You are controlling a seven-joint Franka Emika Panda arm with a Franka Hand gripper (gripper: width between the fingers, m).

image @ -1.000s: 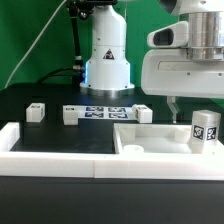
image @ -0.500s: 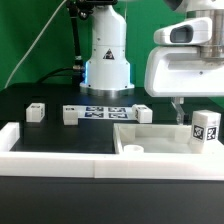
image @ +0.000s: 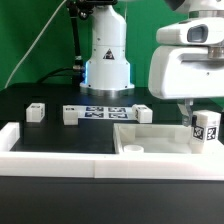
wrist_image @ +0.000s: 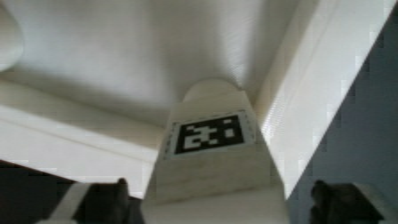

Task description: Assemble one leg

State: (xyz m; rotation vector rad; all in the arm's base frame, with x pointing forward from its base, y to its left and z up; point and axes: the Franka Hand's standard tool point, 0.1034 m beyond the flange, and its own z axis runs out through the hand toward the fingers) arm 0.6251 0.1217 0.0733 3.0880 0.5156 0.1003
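Observation:
The leg [image: 206,128], a small upright white block with a black-and-white tag, stands in the right corner of the large white tray-like part [image: 150,146]. My gripper [image: 190,113] hangs just above it. In the wrist view the leg [wrist_image: 214,150] fills the gap between my two dark fingertips [wrist_image: 98,203], with the tray's white walls [wrist_image: 107,60] behind it. My gripper [wrist_image: 222,208] is open, with the jaws standing apart on either side of the leg and space showing at both sides.
Three more white blocks stand on the black table: one at the left [image: 36,111], one [image: 72,115] and one [image: 143,114] at the ends of the marker board [image: 105,112]. A white wall [image: 50,146] runs along the front. The robot base [image: 107,60] is behind.
My gripper has moved toward the exterior view's right, closing in on the leg. The leg, the tray-like part and the other blocks have not moved.

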